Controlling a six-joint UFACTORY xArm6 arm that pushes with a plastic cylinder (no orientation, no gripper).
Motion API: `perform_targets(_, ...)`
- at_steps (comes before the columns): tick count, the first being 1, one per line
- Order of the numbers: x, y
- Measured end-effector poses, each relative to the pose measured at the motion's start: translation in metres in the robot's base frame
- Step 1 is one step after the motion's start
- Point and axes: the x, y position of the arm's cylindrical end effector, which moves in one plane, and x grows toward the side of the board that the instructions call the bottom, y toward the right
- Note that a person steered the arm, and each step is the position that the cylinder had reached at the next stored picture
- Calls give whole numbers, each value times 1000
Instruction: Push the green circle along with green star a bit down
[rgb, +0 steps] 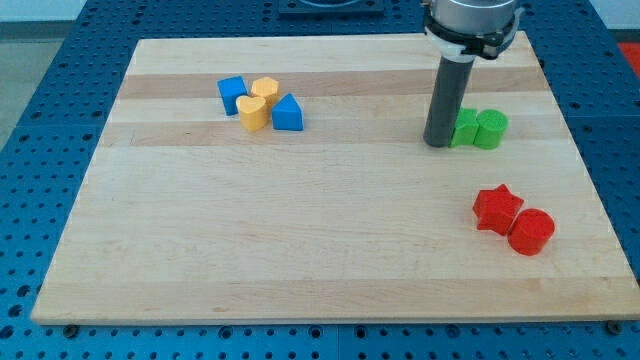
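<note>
Wooden board (300, 250) on blue pegboard: my tip (437, 144), a bare rod with no fingers to open or close, touches the green star (465, 129) from the view's left, the green circle (491, 129) just beyond, so it should circle above both and push squarely toward the view's bottom.

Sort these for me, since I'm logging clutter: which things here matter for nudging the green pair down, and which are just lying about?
In the job: green star, green circle, my tip at the star's left side.

Lying about: red star, red circle, two blue blocks, two yellow blocks.
</note>
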Motion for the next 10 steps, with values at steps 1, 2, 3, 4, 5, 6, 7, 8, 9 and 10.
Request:
perform_targets(1, 3, -17)
perform_targets(2, 0, -46)
perform_targets(3, -47, -40)
perform_targets(4, -64, -7)
perform_targets(5, -60, 40)
perform_targets(6, -60, 40)
perform_targets(7, -60, 40)
perform_targets(8, -24, 41)
perform_targets(9, 10, 53)
perform_targets(10, 10, 56)
